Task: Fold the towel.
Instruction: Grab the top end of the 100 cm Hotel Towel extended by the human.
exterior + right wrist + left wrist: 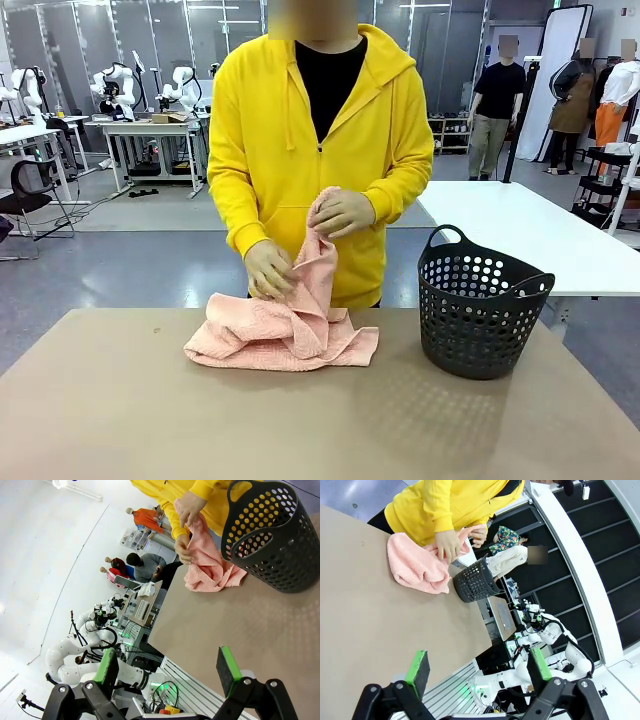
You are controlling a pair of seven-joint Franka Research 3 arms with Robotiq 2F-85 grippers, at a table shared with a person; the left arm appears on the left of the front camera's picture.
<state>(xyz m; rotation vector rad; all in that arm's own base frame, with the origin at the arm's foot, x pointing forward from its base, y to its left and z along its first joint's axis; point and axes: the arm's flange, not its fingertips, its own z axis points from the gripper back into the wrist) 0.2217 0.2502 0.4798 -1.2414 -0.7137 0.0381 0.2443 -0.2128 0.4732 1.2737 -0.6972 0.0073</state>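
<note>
The towel [285,335] is a salmon-pink terry cloth lying bunched near the far edge of the table. A person in a yellow hoodie holds part of it up with both hands [342,212]. It appears again as a pink heap [415,567] in the left wrist view and hanging from the person's hands [207,565] in the right wrist view. My left gripper [479,667] is open over the bare table, well short of the towel. Also open and far from the cloth is my right gripper [167,667].
A dark perforated plastic basket [480,300] stands on the table to the right of the towel, also seen as a basket [472,580] and basket [272,535] in the wrist views. The tan table [300,420] has free room on the near side.
</note>
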